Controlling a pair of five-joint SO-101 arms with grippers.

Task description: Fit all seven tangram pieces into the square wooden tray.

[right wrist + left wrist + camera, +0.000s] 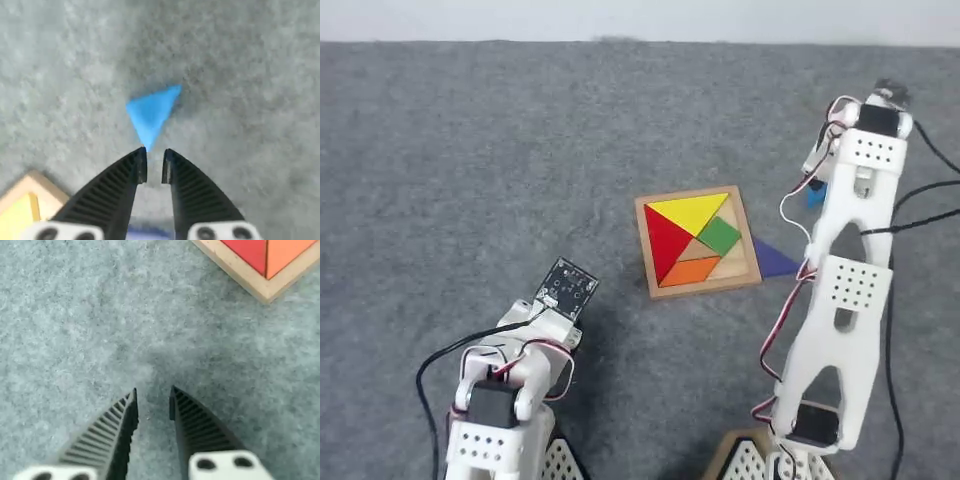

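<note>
The square wooden tray (748, 272) lies mid-table, holding a yellow triangle (690, 211), a red triangle (663, 245), a green square (719, 235) and an orange piece (690, 270). A purple triangle (775, 260) rests on the carpet against the tray's right side. A blue triangle (152, 115) lies flat just ahead of my right gripper (154, 152), whose fingers stand slightly open with nothing between them; the triangle's near tip almost touches one fingertip. My left gripper (153, 392) hovers open over bare carpet, short of the tray's corner (250, 280).
Grey carpet covers the whole table. The right arm (850, 280) stretches along the right side, partly covering the blue triangle (816, 195). The left arm (520, 380) sits at the front left. A pale wall edge runs along the back.
</note>
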